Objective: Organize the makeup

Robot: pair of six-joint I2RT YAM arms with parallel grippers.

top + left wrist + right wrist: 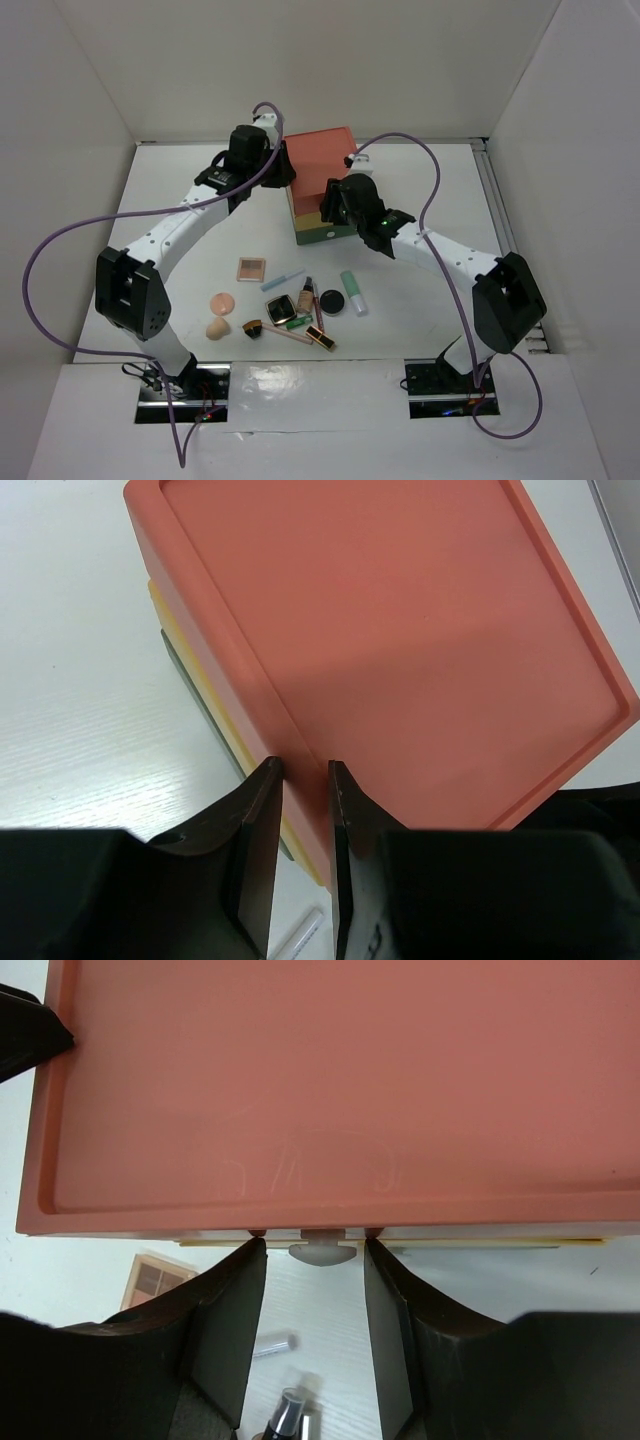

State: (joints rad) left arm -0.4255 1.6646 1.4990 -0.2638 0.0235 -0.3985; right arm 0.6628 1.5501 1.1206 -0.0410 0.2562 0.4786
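The makeup lies in a loose cluster on the table near the arms: pink palette (251, 269), blue pencil (283, 280), peach puff (222, 302), sponge (217, 327), brush (253, 327), black compacts (331, 301), mint tube (353, 292), red gloss stick (316, 312). My left gripper (275, 168) (302, 767) is nearly closed across the left top rim of the orange, yellow and green drawer box (322, 170). My right gripper (333, 207) (315, 1245) is open at the box's front. Its fingertips stand either side of a white drawer knob (322, 1251).
The drawer box's orange top (400, 640) (330, 1090) fills both wrist views. The palette (150, 1280), the pencil (270, 1345) and a bottle (285, 1415) show below the right fingers. White walls enclose the table, with a rail (495, 200) along the right.
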